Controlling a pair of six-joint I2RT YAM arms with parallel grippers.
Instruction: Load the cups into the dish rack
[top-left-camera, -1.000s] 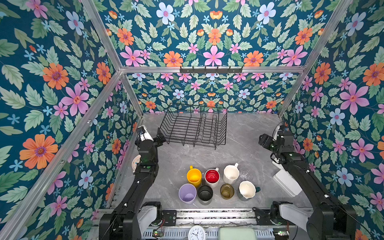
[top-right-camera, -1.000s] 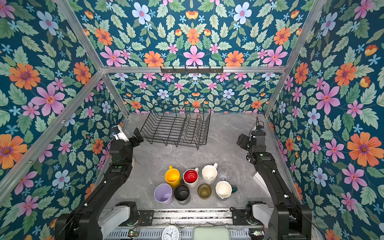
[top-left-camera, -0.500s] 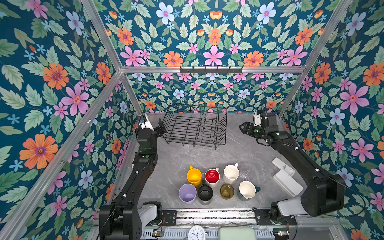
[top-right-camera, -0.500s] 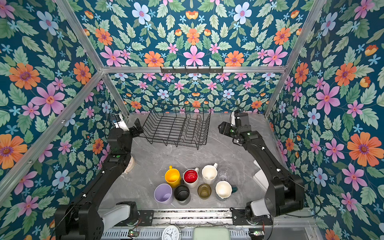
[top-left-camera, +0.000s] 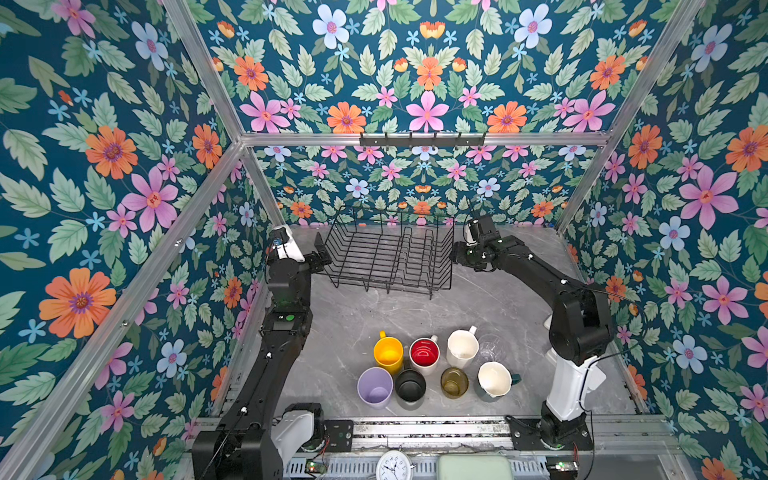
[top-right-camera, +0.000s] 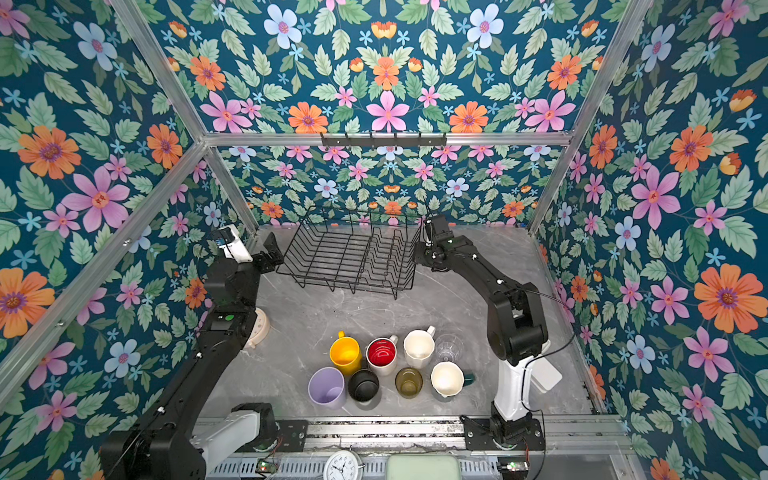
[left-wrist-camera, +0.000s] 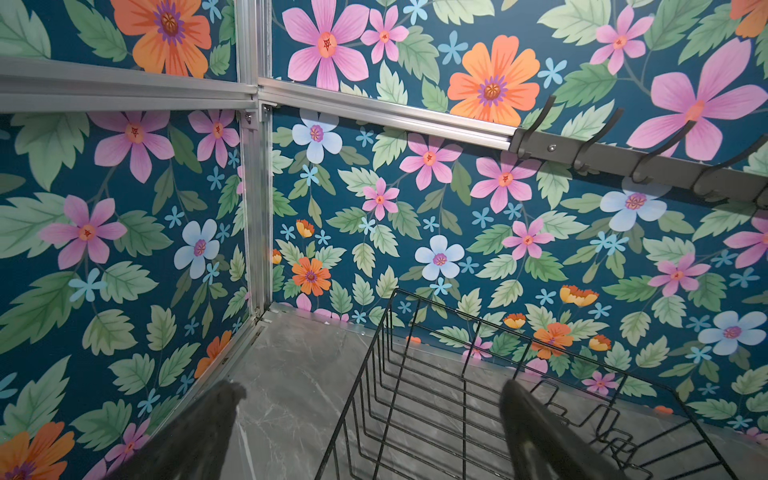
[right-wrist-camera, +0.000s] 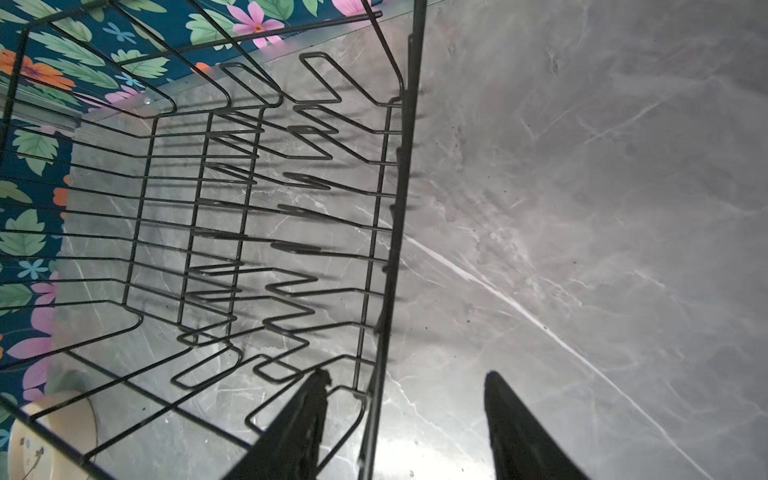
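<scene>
The black wire dish rack (top-left-camera: 390, 253) (top-right-camera: 349, 253) stands empty at the back of the table. My left gripper (top-left-camera: 322, 255) (left-wrist-camera: 370, 401) is open at its left end, well above the rack's rim wire (left-wrist-camera: 368, 357). My right gripper (top-left-camera: 457, 257) (right-wrist-camera: 405, 384) is open at the right end and straddles the rim (right-wrist-camera: 397, 199) without touching it. The cups stand grouped near the front: yellow mug (top-left-camera: 388, 353), red-inside mug (top-left-camera: 424, 353), cream mug (top-left-camera: 461, 348), clear glass (top-left-camera: 490, 351), lilac tumbler (top-left-camera: 375, 387), black mug (top-left-camera: 410, 385), amber glass (top-left-camera: 454, 381), teal mug (top-left-camera: 494, 378).
A black hook rail (top-left-camera: 422, 139) hangs on the back wall above the rack. A cream round object (top-right-camera: 257, 328) lies by the left arm. A white block (top-right-camera: 544, 374) sits behind the right arm's base. A clock (top-left-camera: 392, 467) and a green pad (top-left-camera: 476, 467) sit at the front edge.
The right arm swung from the right wall to the rack's right end, and its jaws narrowed. The left gripper rose at the rack's left end.
</scene>
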